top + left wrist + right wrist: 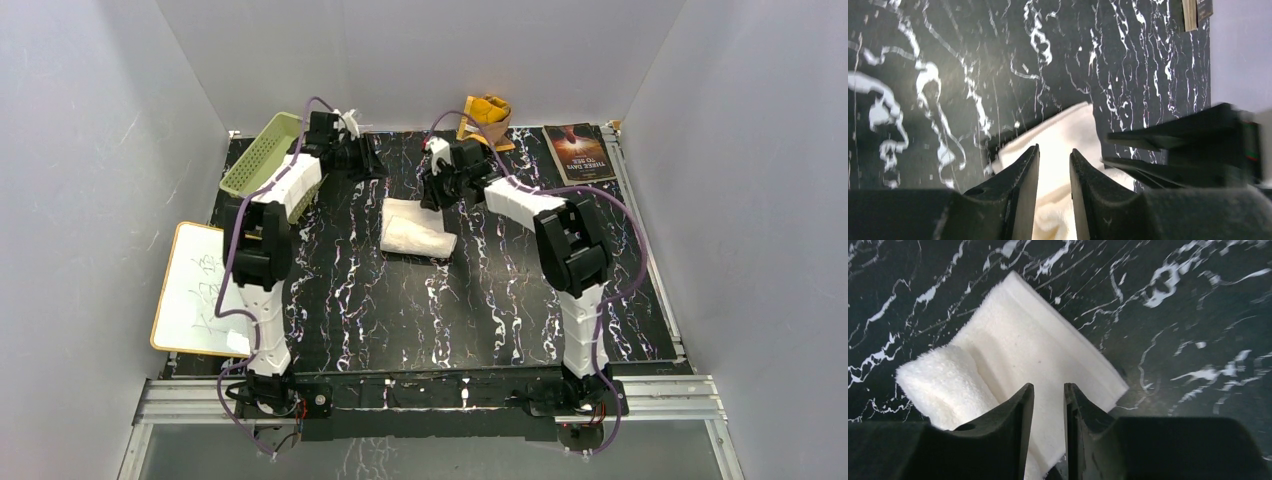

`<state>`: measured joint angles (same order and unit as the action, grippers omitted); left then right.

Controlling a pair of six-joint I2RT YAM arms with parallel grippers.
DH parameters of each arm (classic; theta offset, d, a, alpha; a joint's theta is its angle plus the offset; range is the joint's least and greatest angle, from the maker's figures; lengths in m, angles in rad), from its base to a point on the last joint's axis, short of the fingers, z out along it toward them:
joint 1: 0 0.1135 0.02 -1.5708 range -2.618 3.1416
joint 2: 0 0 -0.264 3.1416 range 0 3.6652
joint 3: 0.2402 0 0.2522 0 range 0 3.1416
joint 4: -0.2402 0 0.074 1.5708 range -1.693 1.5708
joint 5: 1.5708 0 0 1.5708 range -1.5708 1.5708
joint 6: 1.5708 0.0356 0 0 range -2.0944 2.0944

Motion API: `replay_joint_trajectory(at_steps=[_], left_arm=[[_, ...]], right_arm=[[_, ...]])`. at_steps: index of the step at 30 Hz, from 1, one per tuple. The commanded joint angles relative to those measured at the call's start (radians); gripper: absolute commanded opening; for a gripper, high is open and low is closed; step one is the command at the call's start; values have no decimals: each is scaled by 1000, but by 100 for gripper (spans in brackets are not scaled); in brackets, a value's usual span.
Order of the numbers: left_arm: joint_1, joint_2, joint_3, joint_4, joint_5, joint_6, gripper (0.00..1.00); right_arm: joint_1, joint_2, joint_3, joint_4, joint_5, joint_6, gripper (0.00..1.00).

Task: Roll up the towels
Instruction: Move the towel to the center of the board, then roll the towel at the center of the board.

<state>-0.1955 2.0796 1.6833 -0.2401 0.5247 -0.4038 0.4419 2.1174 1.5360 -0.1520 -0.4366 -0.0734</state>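
The cream-white towel (415,230) lies mid-table, one end rolled into a thick coil (940,380) and the rest flat (1043,340). My right gripper (437,192) (1048,387) hovers over the towel's far edge, its jaws a narrow gap apart with nothing between them. My left gripper (368,160) (1054,152) is back-left of the towel (1068,130) and off it, jaws slightly open and empty. The mustard-yellow towel (486,118) sits crumpled at the back wall.
A green basket (262,152) stands at the back left beside my left arm. A dark-covered book (578,150) lies at the back right. A whiteboard (195,290) overhangs the table's left edge. Grey walls enclose three sides.
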Motion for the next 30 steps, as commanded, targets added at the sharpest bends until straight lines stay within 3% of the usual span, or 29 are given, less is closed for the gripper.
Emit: replay_joint_trajectory(at_steps=[1, 3, 5, 6, 8, 10, 14, 19, 21, 23, 27, 30], left_arm=[[-5, 64, 191, -145, 155, 97, 27], [-2, 79, 204, -144, 171, 135, 27], [-2, 83, 181, -115, 193, 167, 27], [-2, 77, 151, -75, 203, 168, 26], [-2, 55, 73, 4, 220, 146, 22], [-5, 33, -10, 76, 258, 132, 15], [-9, 22, -123, 152, 274, 149, 1], [-11, 35, -157, 194, 274, 177, 0], [-12, 38, -158, 225, 269, 172, 0], [-11, 57, -152, 253, 269, 160, 0], [-11, 128, -122, 262, 271, 153, 0], [-11, 174, -110, 243, 254, 140, 0]], right_arm=[[-15, -193, 72, -14, 56, 12, 28], [-22, -288, -75, 172, 196, 96, 31], [-52, -350, -289, 459, 265, 233, 80], [-76, -335, -336, 545, 158, 308, 90], [-118, -259, -273, 502, -58, 397, 98], [-120, -209, -171, 316, -128, 425, 98], [-94, -335, -355, 495, -47, 441, 91], [-75, -370, -381, 463, -54, 447, 55], [-52, -369, -368, 428, -39, 413, 48], [-16, -358, -352, 398, -2, 366, 50], [47, -282, -247, 259, 5, 223, 68], [55, -205, -162, 172, -31, 133, 74]])
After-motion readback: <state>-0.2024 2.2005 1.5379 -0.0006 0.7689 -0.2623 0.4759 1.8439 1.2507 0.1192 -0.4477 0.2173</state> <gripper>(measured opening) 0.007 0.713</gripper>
